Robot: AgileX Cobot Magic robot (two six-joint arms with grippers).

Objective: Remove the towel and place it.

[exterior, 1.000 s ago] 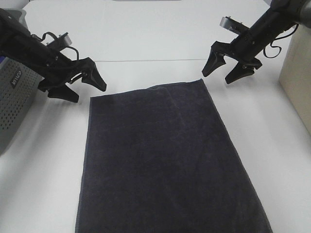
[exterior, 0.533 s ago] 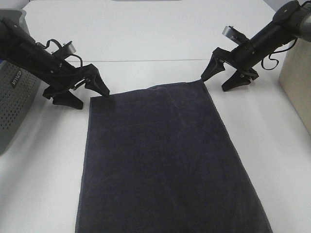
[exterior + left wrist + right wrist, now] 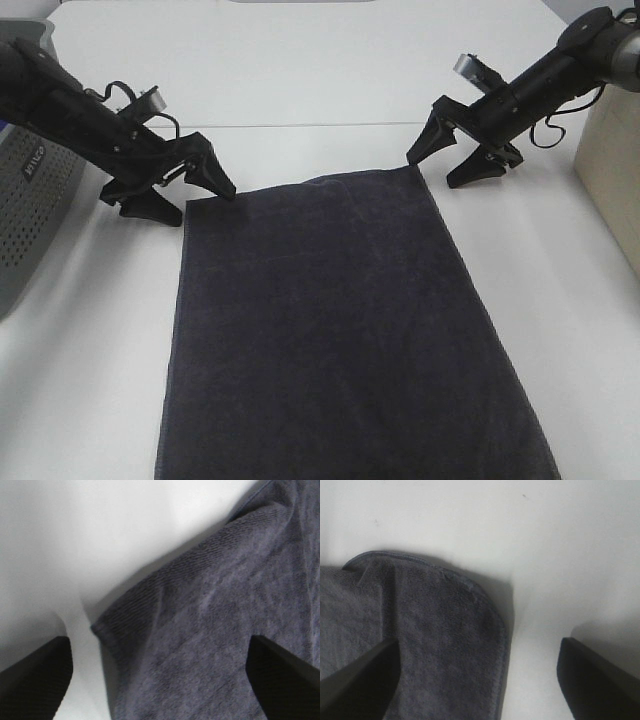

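The dark charcoal towel (image 3: pixel 330 330) lies flat on the white table (image 3: pixel 320 80), its long side running toward the front edge. My left gripper (image 3: pixel 190 200) is open and straddles the towel's far left corner (image 3: pixel 107 627), fingertips low at the table. My right gripper (image 3: pixel 440 170) is open and straddles the far right corner (image 3: pixel 490 610), one finger over the towel and one over bare table. Neither holds the cloth. The wrist views show the towel's hemmed corners between the dark fingers (image 3: pixel 35 675), (image 3: pixel 600 675).
A grey perforated basket (image 3: pixel 30 210) stands at the left edge of the table. A beige box-like panel (image 3: pixel 615 170) stands at the right edge. A seam in the table (image 3: pixel 320 125) runs across behind the towel.
Both grippers have come down and inward to the towel's far corners, staying open. The towel has not moved.
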